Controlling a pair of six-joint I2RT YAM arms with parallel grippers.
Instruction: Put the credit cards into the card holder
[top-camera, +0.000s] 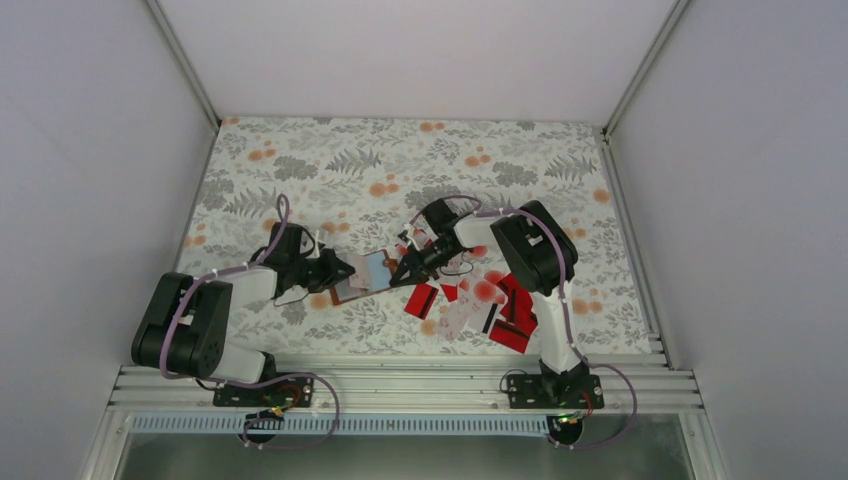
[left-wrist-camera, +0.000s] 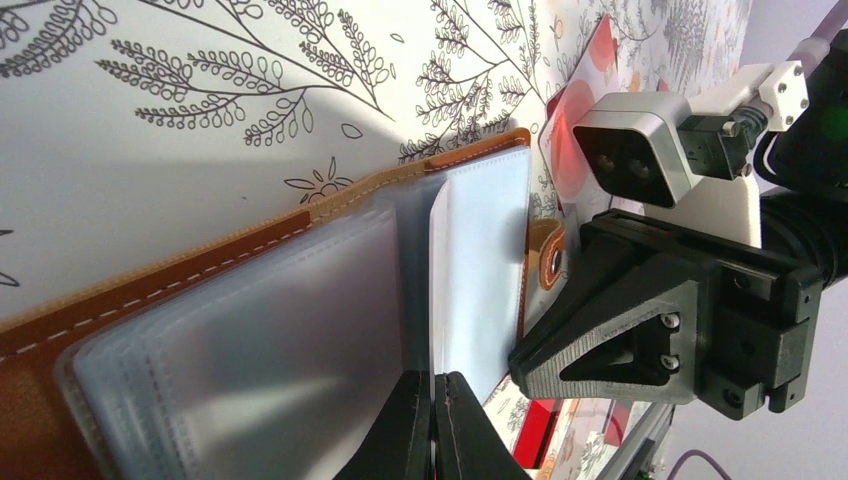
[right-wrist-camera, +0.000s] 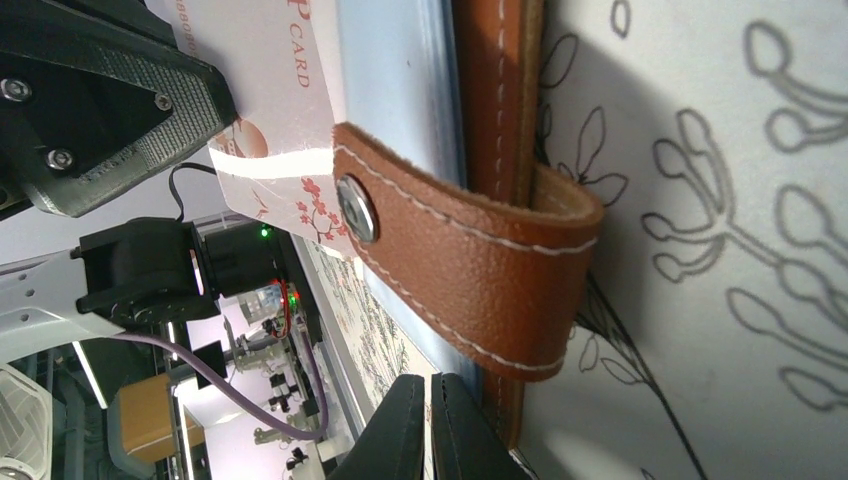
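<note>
Card holder (top-camera: 366, 272) lies open on the patterned table (top-camera: 420, 160), between both grippers. Left gripper (left-wrist-camera: 432, 388): fingers shut on a thin white card. Right gripper (right-wrist-camera: 431, 388): fingers pressed together below the strap (right-wrist-camera: 470, 260). The white card (right-wrist-camera: 270, 90) is cut off by the frame and part-covered by the strap. Loose credit cards (top-camera: 490, 300) are partly hidden under the right arm.

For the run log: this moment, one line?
card holder open; left hand shut on a white card; right hand shut by strap; credit cards loose
</note>
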